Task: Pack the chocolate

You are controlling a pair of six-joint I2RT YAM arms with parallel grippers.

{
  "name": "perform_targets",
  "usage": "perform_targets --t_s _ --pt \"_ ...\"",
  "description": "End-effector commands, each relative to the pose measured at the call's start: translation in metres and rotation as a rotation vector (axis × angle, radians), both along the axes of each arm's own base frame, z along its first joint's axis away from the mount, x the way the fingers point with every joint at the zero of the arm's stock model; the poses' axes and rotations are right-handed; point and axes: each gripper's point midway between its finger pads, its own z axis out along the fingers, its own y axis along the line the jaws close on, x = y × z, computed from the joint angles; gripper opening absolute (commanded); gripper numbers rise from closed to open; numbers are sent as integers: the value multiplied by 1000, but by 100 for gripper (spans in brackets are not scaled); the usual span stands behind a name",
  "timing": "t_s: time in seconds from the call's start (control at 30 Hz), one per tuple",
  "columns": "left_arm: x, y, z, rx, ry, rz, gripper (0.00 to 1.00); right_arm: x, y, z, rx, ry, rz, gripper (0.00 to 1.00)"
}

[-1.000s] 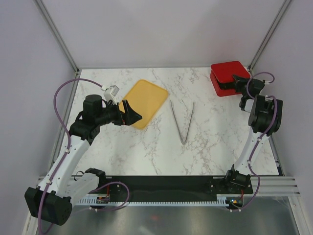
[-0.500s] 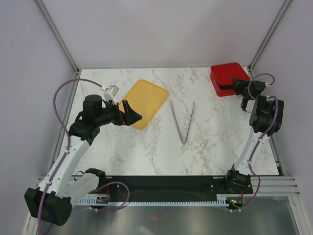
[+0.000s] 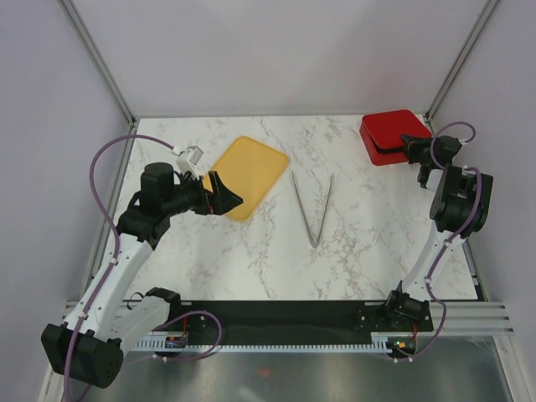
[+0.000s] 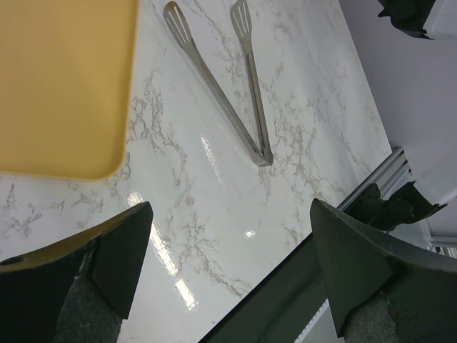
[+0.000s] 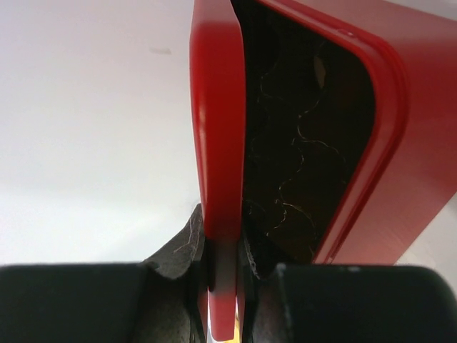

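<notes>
The red box [image 3: 389, 132] stands at the table's back right corner. My right gripper [image 3: 414, 146] is shut on the edge of its red lid [image 5: 218, 143], which is held slightly apart from the base [image 5: 407, 164]. Through the gap the inside is dark with thin wavy lines, and no chocolate can be made out. No chocolate shows in any view. My left gripper [image 3: 226, 197] is open and empty, high above the near corner of the yellow-orange tray [image 3: 247, 172]. The tray [image 4: 57, 86] looks bare.
Metal tongs [image 3: 311, 205] lie open on the marble table between the tray and the box, and also show in the left wrist view [image 4: 221, 78]. The black base rail [image 3: 276, 322] runs along the near edge. Frame posts stand at the back corners.
My right gripper and wrist have moved only a little, still shut on the lid's edge. The left arm has not moved.
</notes>
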Motion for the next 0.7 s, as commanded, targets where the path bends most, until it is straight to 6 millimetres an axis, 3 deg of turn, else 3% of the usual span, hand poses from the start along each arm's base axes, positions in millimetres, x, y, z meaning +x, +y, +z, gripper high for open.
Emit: perform_targets --t_s 0.0,0.37,0.67 --pt "2 4 8 26 -62 -1 100 -16 -7 -12 -47 106 -4 11" --pt "1 4 8 24 -64 0 100 -34 -11 -35 -80 211 -5 31" --pt "1 3 8 22 -62 -1 100 -55 -21 -44 -133 314 -26 37"
